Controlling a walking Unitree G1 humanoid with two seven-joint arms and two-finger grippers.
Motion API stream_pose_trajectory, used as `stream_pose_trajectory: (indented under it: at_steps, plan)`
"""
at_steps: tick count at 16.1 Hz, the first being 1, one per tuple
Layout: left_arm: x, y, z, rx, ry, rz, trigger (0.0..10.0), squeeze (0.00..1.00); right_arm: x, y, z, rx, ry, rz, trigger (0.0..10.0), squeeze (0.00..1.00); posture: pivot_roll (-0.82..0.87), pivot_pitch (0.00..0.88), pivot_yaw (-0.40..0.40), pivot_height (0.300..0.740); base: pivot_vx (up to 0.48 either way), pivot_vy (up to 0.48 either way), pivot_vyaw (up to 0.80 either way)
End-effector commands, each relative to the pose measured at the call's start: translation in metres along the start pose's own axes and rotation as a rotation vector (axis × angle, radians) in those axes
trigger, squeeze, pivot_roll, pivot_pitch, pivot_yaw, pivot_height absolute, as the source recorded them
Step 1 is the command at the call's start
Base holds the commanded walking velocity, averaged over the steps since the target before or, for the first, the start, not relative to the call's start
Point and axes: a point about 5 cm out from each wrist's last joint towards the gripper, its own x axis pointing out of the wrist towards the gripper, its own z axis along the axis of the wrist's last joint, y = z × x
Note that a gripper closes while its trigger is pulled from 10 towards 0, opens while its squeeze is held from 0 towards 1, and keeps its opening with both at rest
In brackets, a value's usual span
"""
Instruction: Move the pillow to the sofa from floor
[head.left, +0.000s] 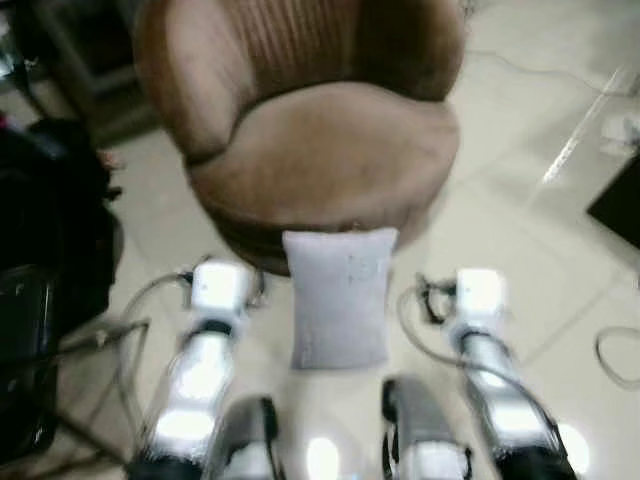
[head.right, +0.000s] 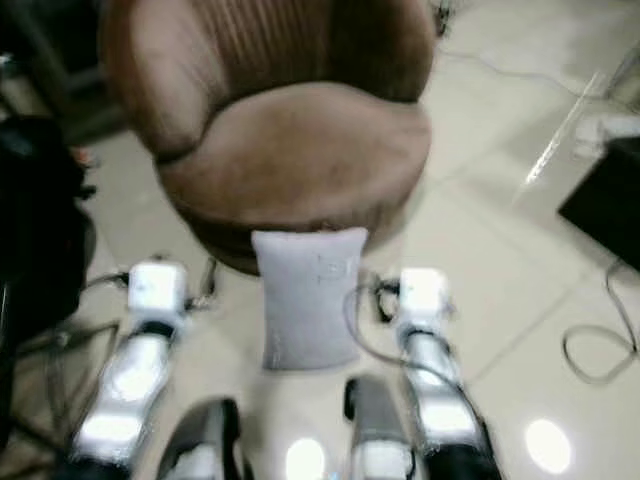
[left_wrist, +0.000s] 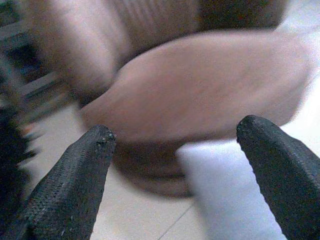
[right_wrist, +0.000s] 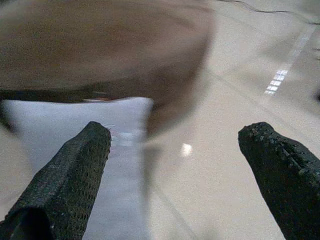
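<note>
Still on the floor, the pillow leans against the sofa; left claw and right claw flank it, both spread, nothing grasped yet.

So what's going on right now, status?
Both grippers, left and right, open, holding nothing. Grey pillow on the floor, propped against the brown sofa chair. Nothing between grippers and pillow.

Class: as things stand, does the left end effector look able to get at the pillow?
Probably yes. The pillow leans on the sofa between both arms; the left end effector is open beside it, nothing between.
</note>
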Motion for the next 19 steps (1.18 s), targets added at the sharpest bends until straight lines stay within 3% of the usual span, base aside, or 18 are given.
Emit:
stream_pose_trajectory:
  at_steps: [1,10,13,16,19]
  plan:
    - [-0.0054,0.0142,-0.0065,0.021,0.024,0.034,10.0,0.00,0.0002,0.0130,0.0008,0.018,0.003,0.031,10.0,0.00,-0.02,0.158,0.064,0.603,0.364,0.000,-0.45]
    - [-0.0051,0.0119,-0.0069,0.022,0.019,0.019,10.0,0.00,-0.0011,0.0120,-0.0007,0.012,0.002,0.029,10.0,0.00,-0.03,0.139,0.067,0.603,0.364,0.000,0.00]
    - [-0.0059,0.0107,-0.0072,0.022,0.018,0.019,10.0,0.00,-0.0015,0.0166,0.0000,-0.032,-0.005,0.072,10.0,0.00,-0.03,0.135,0.063,0.603,0.363,0.000,0.00]
    - [-0.0067,0.0108,-0.0077,0.023,0.018,0.020,10.0,0.00,-0.0016,0.0192,0.0013,-0.042,-0.018,0.082,10.0,0.00,-0.02,0.130,0.060,0.603,0.366,0.000,0.80]
    - [-0.0070,0.0112,-0.0078,0.023,0.018,0.023,10.0,0.00,-0.0010,0.0178,-0.0002,-0.041,-0.008,0.067,10.0,0.00,-0.02,0.133,0.060,0.603,0.361,0.000,0.00]
